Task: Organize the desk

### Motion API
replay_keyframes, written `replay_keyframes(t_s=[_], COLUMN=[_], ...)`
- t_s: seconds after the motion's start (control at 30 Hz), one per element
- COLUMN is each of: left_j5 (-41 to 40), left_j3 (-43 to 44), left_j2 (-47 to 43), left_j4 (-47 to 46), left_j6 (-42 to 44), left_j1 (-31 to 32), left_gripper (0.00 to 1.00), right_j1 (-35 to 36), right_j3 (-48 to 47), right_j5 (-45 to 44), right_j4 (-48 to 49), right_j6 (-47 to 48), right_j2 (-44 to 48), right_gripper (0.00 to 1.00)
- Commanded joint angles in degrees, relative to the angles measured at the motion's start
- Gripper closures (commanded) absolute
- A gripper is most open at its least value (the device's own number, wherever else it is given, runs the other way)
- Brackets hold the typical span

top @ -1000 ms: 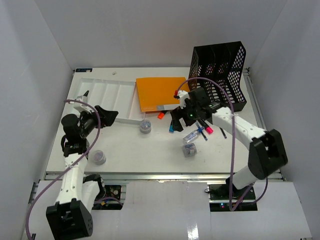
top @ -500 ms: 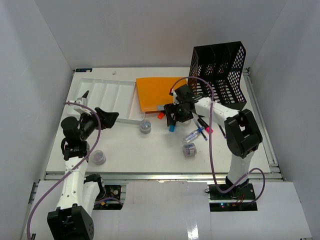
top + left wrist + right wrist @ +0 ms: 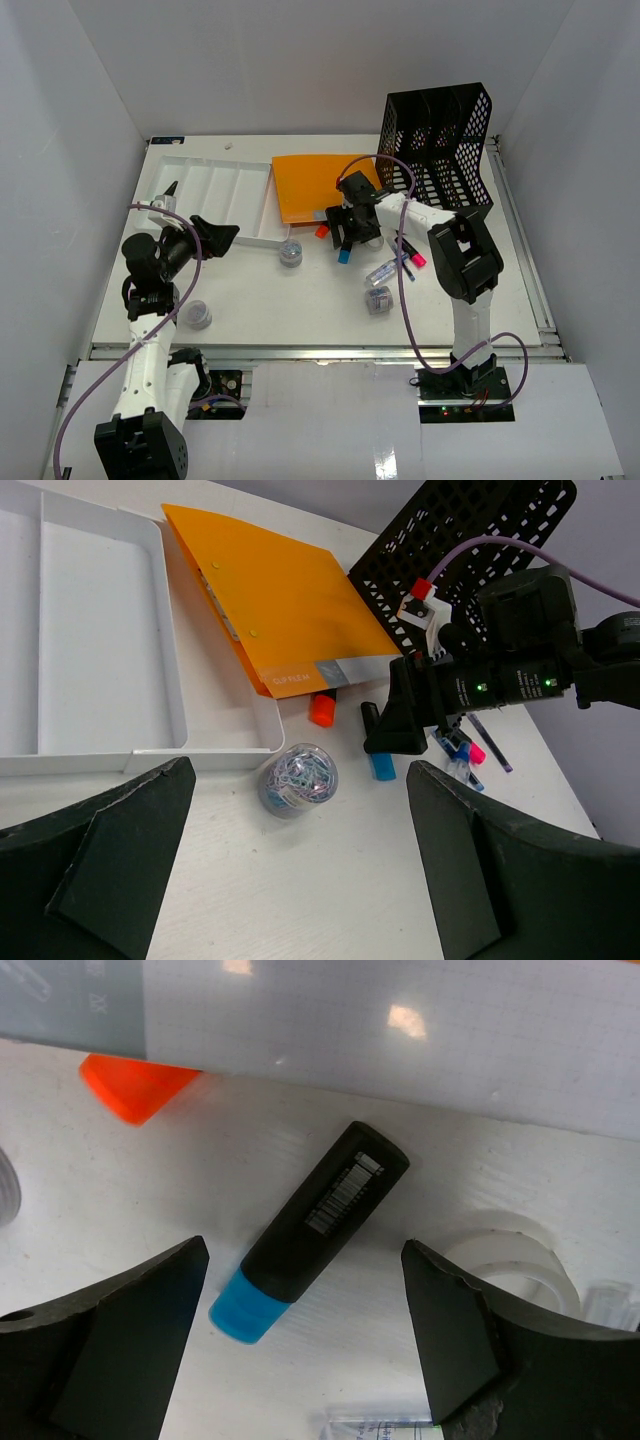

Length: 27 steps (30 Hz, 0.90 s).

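Your left gripper [image 3: 195, 213] hangs spread wide over the left side of the desk [image 3: 260, 300], near the white tray [image 3: 215, 188], with a jar of paper clips [image 3: 291, 254] just off the tray's corner. Further right, your right gripper [image 3: 300, 1255], fingers wide apart and holding nothing, sits over a blue-capped black marker [image 3: 325, 1210] lying on the desk beside the orange folder [image 3: 310, 185].

A robot lab cell staged as an office. White walls [image 3: 300, 70] box in the tabletop [image 3: 260, 295]; two cabled arms [image 3: 140, 350] stand at its edge, with a folder [image 3: 310, 185], rack [image 3: 440, 130] and tray [image 3: 220, 190] on it.
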State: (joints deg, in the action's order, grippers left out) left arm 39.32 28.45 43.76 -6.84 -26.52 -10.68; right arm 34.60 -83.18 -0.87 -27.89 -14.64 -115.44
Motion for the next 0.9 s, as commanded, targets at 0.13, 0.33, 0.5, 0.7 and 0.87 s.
replay_keyframes(t_s=[0.13, 0.33, 0.5, 0.7, 0.87], left_j5=[2.85, 5.77, 8.13, 13.34, 11.08], left_j3=[-0.32, -0.74, -1.55, -5.62, -11.22], left_j2=[-0.11, -0.33, 0.34, 2.53, -0.13], left_j4=[-2.83, -5.36, -7.49, -11.42, -13.05], left_j6=[-1.23, -3.29, -5.10, -15.63, -21.42], left_j1=[-0.13, 0.35, 2.78, 4.91, 12.43], left_gripper=[0.02, 0.02, 0.02, 0.02, 0.02], right_j1=[2.14, 3.11, 3.19, 3.10, 3.10], right_j3=[-1.84, 0.99, 4.86, 7.74, 9.20], right_j5=[-8.38, -11.38, -11.37, -8.76, -4.89], right_j4=[2.47, 4.49, 6.68, 8.62, 9.48], right_j6=[0.12, 0.87, 1.53, 2.31, 2.93], right_j2=[-2.37, -1.73, -0.15, 1.73, 3.99], right_gripper=[0.22, 0.33, 0.41, 0.49, 0.63])
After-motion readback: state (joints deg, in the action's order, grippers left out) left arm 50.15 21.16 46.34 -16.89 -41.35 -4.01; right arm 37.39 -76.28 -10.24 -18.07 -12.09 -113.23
